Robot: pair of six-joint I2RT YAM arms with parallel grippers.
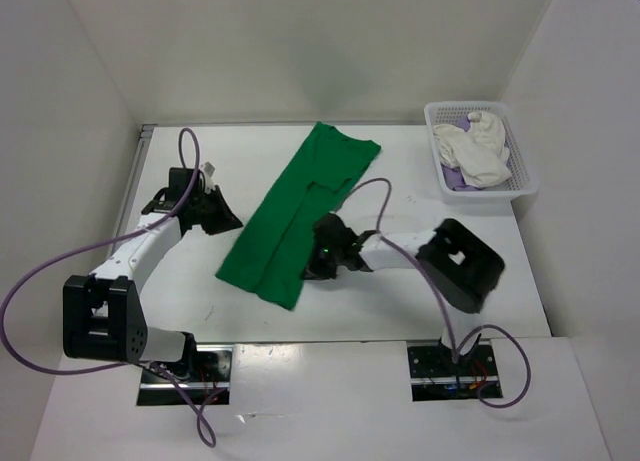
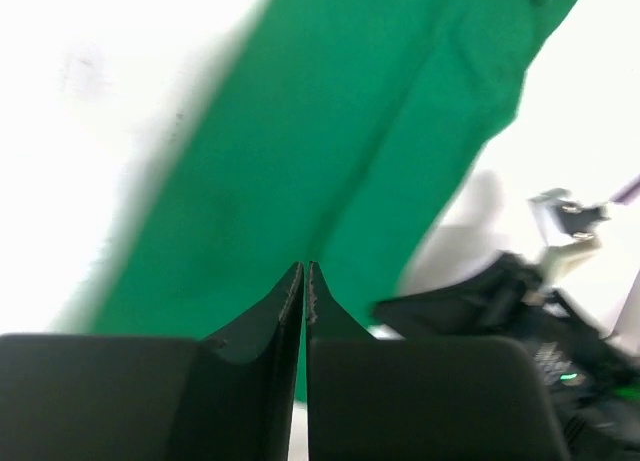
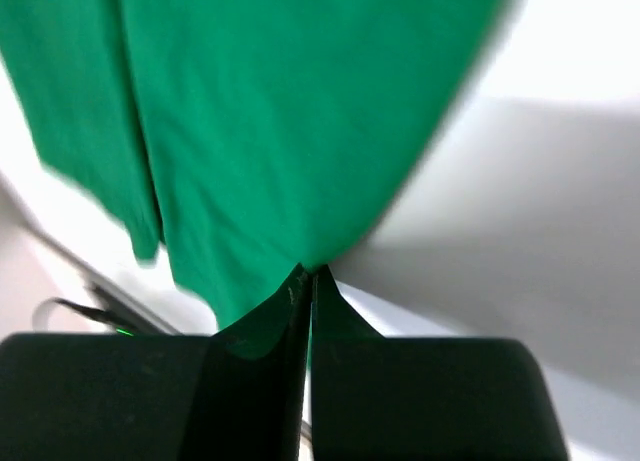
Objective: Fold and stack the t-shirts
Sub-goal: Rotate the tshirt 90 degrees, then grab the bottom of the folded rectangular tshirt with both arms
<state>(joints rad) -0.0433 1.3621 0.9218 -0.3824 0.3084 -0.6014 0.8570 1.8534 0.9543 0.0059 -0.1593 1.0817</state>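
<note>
Fold in hand: green t-shirt (image 1: 300, 206) lies lengthwise at centre frame, right gripper (image 1: 318, 268) pinched shut on its lower-right edge, left gripper (image 1: 222, 219) closed and empty alongside; next move likely requires letting go of that edge.

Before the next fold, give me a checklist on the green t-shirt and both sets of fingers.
1. Right fingers shut on the green t-shirt's edge: ok.
2. Left fingers gripping cloth: not ok; shut, beside the shirt in the top view.
3. Shirt lying as a long folded strip: ok.
4. All layers pinched: cannot tell.
5. White t-shirt and lavender t-shirt in the basket: ok.
</note>
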